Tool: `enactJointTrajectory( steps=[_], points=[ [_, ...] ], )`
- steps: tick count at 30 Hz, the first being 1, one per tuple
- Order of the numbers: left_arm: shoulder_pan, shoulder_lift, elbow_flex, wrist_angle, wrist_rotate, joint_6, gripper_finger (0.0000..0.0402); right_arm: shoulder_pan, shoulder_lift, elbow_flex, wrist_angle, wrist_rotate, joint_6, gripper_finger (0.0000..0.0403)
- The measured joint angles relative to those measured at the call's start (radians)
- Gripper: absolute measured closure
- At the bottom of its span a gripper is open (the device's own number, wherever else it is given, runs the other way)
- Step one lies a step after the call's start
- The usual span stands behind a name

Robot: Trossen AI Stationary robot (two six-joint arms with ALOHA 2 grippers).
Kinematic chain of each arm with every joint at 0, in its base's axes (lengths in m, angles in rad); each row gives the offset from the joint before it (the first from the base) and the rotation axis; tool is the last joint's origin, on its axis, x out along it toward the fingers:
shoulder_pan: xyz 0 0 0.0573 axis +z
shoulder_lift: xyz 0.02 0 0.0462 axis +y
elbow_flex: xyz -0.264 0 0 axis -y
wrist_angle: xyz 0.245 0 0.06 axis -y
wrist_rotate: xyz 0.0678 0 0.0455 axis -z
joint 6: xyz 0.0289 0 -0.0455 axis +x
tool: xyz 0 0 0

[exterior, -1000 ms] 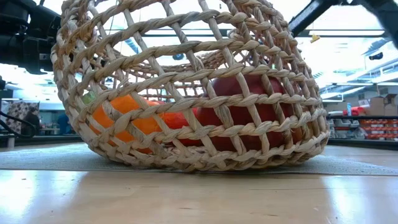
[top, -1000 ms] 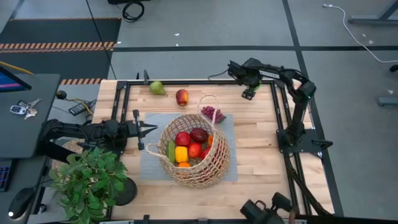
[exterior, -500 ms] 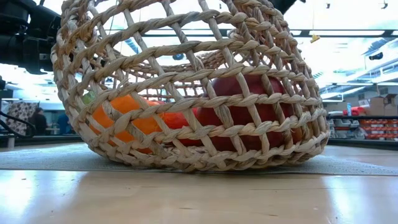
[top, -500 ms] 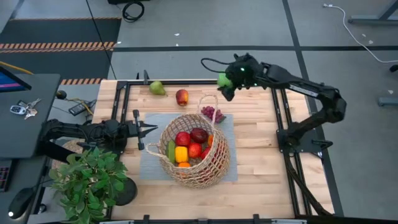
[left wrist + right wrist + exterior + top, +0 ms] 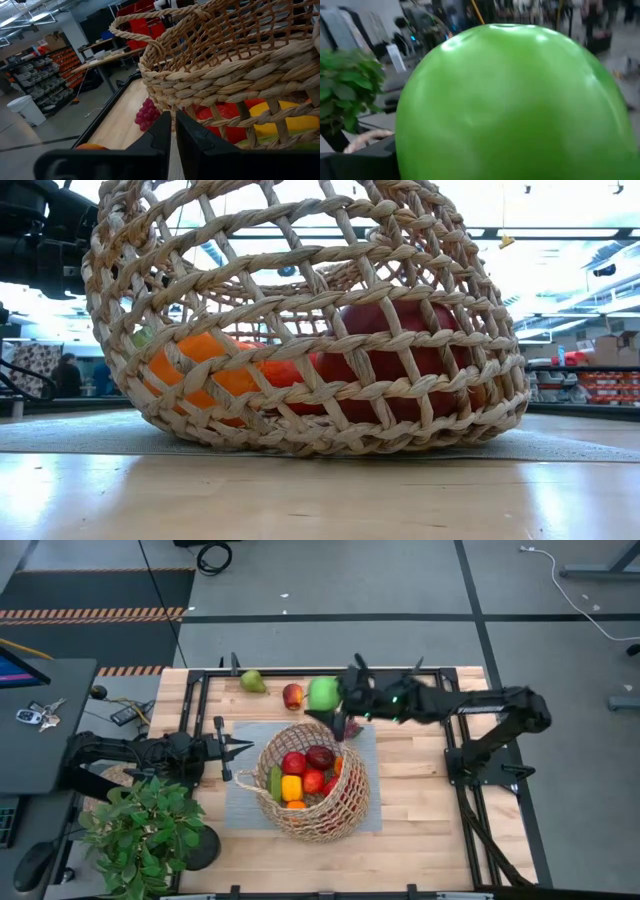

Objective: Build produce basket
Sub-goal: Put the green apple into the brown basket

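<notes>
My arms [image 5: 480, 705] are matte black jointed tubes on black frames, a small green light on the right wrist [image 5: 396, 698]. My left fingers [image 5: 192, 142] are dark, flat, tapering blades.

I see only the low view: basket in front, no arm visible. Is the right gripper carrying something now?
Observer: Yes. In the high view the right gripper holds a green apple, just beyond the far rim of the basket.
Operator: Which produce is outside the basket?
Observer: A green pear, a red apple and purple grapes lie on the table.
Operator: And the left gripper?
Observer: The left gripper is slightly open, beside the basket's left handle.
</notes>
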State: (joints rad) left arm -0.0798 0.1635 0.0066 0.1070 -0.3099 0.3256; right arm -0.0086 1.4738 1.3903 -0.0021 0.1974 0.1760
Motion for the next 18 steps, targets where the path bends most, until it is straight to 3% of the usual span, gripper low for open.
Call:
enactJointTrajectory(
  steps=[8, 18],
  points=[
    [0.0, 0.0, 0.0, 0.0, 0.0, 0.0, 0.0374, 0.089, 0.16, 0.0, 0.275, 0.075, -0.105, 0.0041],
    [0.0, 0.0, 0.0, 0.0, 0.0, 0.0, 0.0366, 0.118, 0.264, 0.0, 0.321, 0.097, -0.165, 0.0041]
  ],
)
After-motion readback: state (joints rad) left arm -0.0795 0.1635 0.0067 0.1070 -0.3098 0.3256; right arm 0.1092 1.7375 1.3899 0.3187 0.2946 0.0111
